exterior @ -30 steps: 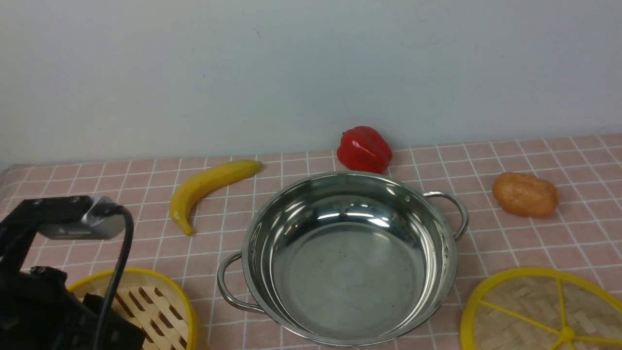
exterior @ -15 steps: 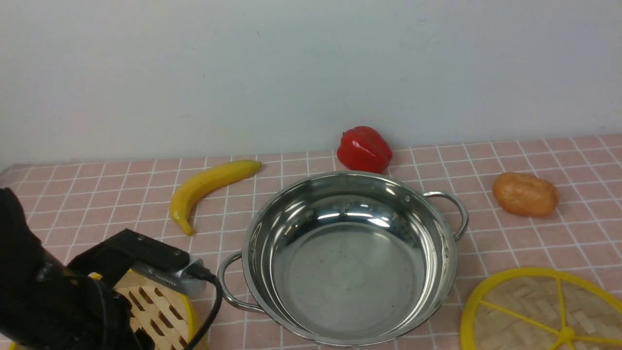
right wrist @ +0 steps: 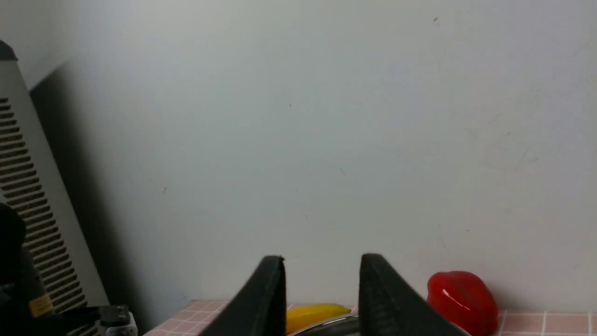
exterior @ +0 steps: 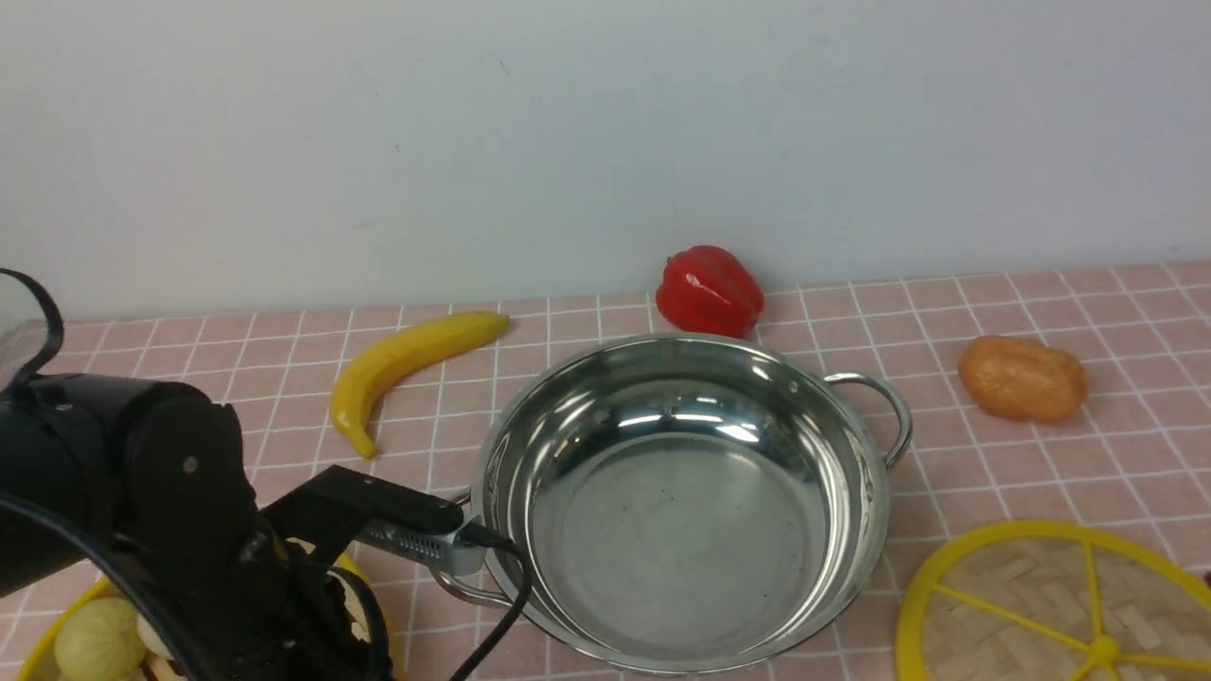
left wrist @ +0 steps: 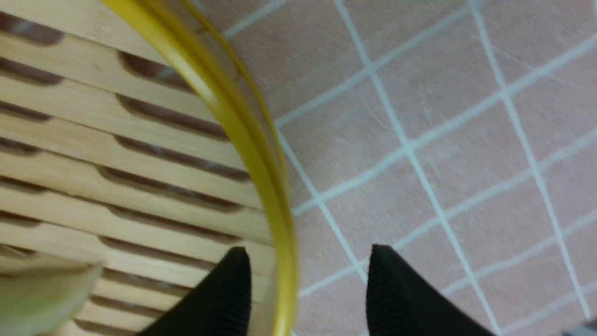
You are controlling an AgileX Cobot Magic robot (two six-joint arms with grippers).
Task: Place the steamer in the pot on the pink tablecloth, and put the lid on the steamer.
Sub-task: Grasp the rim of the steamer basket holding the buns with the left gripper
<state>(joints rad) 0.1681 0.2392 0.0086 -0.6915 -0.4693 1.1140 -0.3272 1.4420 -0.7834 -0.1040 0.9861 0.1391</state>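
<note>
The steamer is seen on the pink tablecloth, just left of the pot. Its yellow rim is straddled by the left gripper, jaws apart, so it can be pinched; the right gripper is held aloft, likewise parted and empty
</note>
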